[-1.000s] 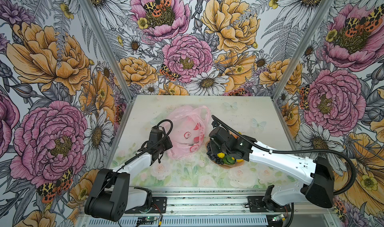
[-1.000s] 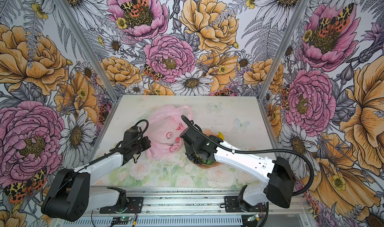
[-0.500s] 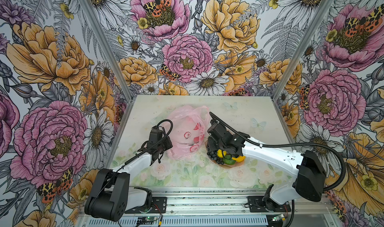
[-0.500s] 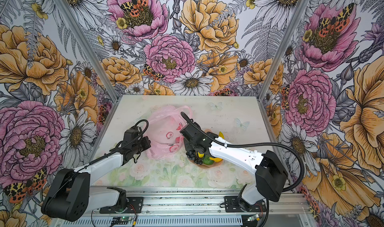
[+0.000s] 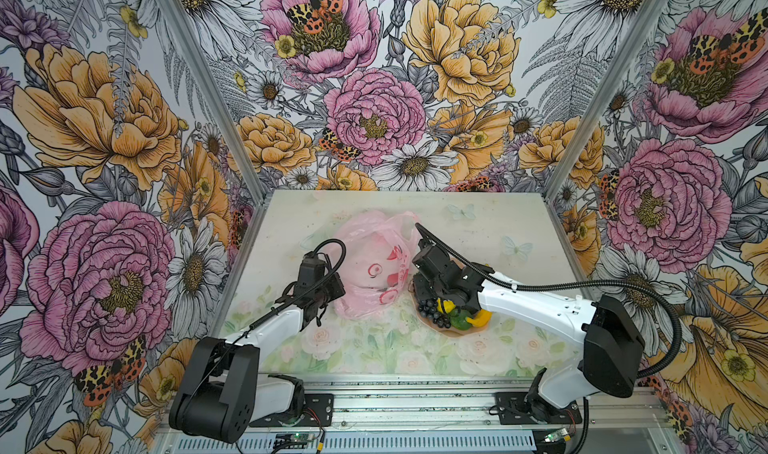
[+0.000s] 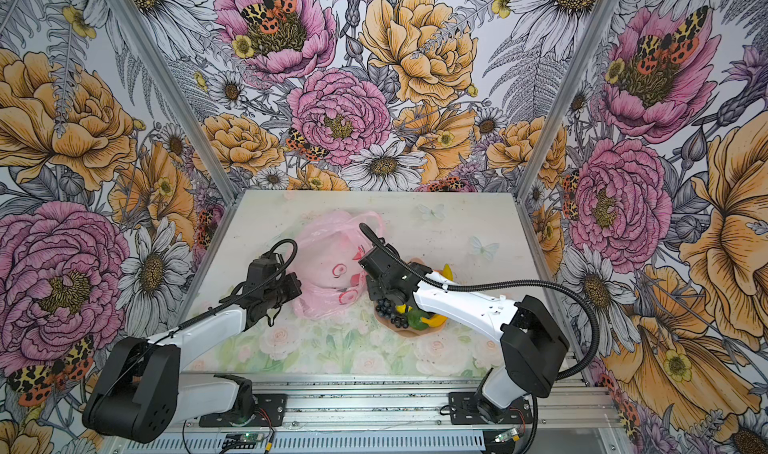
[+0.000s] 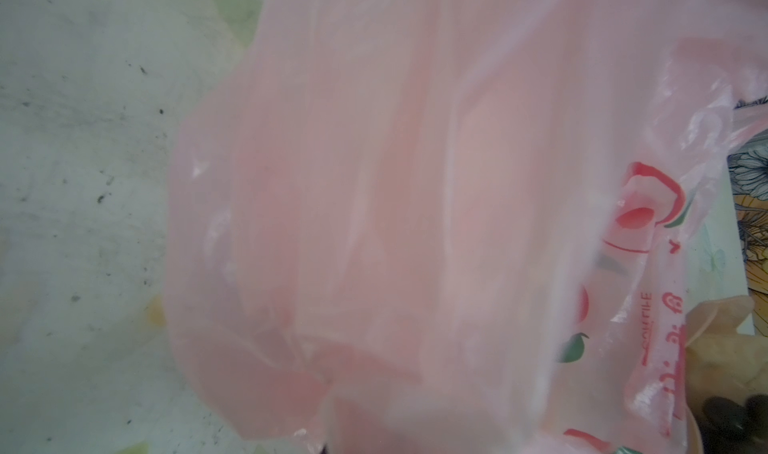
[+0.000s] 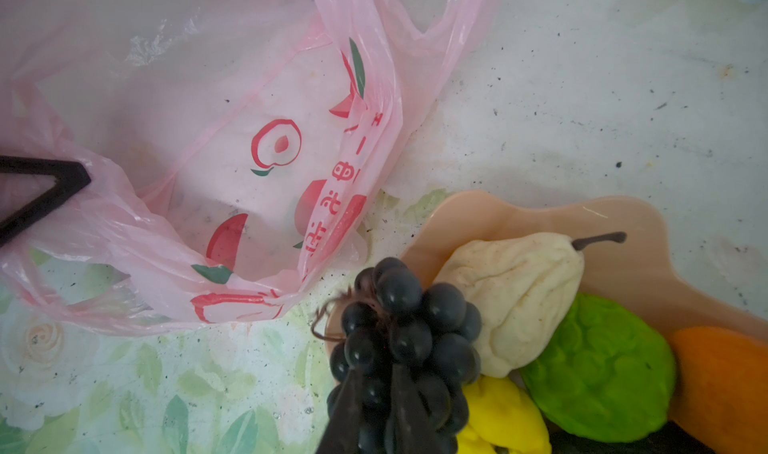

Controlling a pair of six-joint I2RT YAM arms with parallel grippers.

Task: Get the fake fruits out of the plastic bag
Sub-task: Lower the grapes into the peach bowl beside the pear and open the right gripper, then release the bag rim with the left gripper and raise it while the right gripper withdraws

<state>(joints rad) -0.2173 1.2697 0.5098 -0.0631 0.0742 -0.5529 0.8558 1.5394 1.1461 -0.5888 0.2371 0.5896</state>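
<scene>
A scalloped peach plate [image 8: 519, 219], right of centre on the worktop [image 5: 478, 231], holds a glossy dark grape bunch [image 8: 415, 319], a cream pear [image 8: 515, 294] with a dark stem, a bumpy green citrus [image 8: 598, 364], a bumpy yellow fruit [image 8: 503, 414] and an orange [image 8: 723, 381]. Just left of it lies the plastic bag [image 5: 374, 265], thin, crinkly, pale pink and slack, with the worktop showing through. The left end effector [image 5: 337, 292] is closed on the bag's left edge. The right end effector [image 8: 378, 373] has its fingers slightly parted on the grape bunch; I cannot tell whether it grips.

The right gripper [image 8: 376, 383] parted its jaws a little around the grape bunch [image 8: 411, 327] right under its fingertips, and the elbow [image 5: 611, 339] behind it swung inward.
</scene>
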